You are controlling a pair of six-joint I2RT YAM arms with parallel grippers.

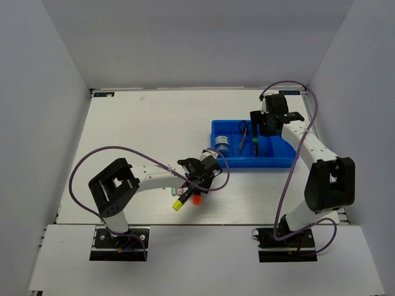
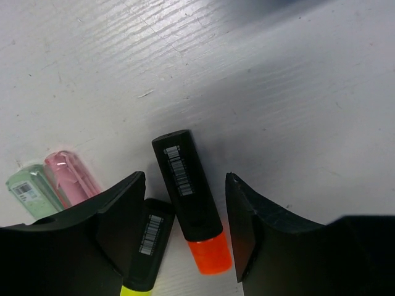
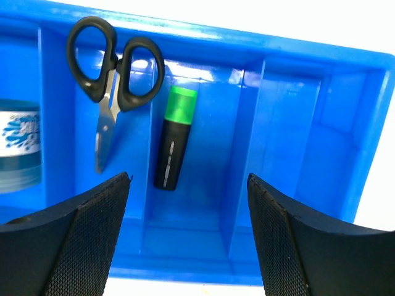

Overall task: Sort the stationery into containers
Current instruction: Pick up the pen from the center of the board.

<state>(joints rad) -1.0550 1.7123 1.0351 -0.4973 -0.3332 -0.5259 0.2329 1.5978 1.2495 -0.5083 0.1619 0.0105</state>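
The blue tray sits at the right of the table. In it lie black-handled scissors, a green highlighter in the compartment beside them, and a clear bluish jar with a white label at the left. My right gripper hangs open and empty over the tray. My left gripper is open and low over the table, its fingers on either side of the orange highlighter with gaps on both sides. A yellow highlighter lies partly under the left finger. Pink and pale green highlighters lie further left.
White walls close in the table at the back and both sides. The loose highlighters lie near the table's front edge, left of the tray. A purple cable loops from each arm.
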